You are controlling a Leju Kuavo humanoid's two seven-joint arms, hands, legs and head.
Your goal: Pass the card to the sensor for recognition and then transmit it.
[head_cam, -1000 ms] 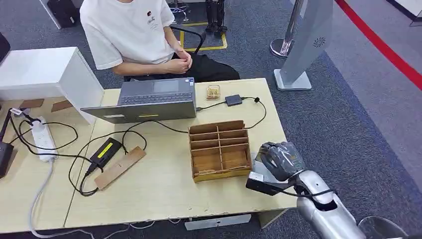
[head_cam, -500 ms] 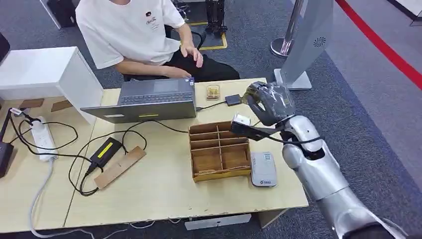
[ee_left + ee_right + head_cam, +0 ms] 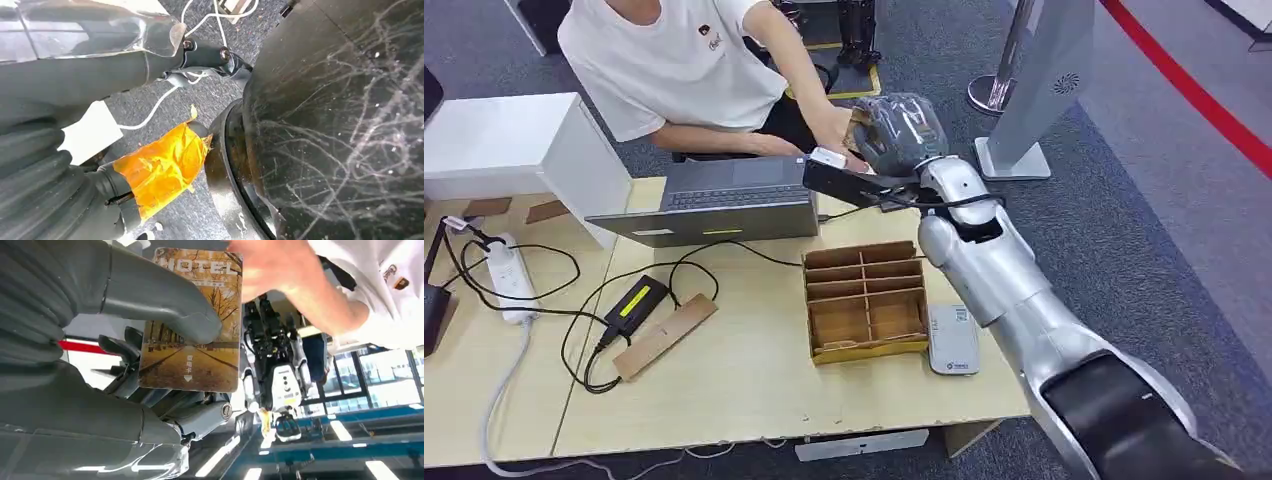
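Near the top centre of the head view, the right hand [image 3: 897, 130] is raised above the far edge of the bench [image 3: 754, 380], its silver arm running down to the lower right of the frame. Its fingers hold the card [image 3: 192, 320]: in the right wrist view the thick grey thumb [image 3: 165, 305] presses across the face of the card, which shows an autumn road scene and the word HOTEL at its upper edge, while the darker fingers lie behind it. A person's hand [image 3: 267, 265] meets the card's upper right corner in that view; in the head view the person [image 3: 674, 70], in a white shirt, sits beyond the bench and reaches toward the robot's hand.

On the bench, a grey laptop [image 3: 724, 200] sits at upper centre, a wooden divided box [image 3: 864, 300] lies right of centre, and a small white card reader [image 3: 952, 340] lies just right of the box, near the bench's right edge. A power strip [image 3: 512, 278] and black cables occupy the left part.

Of the left hand [image 3: 65, 165], the left wrist view shows a grey ribbed cover and orange tape near dark body parts; whether its fingers are spread or closed I cannot tell.
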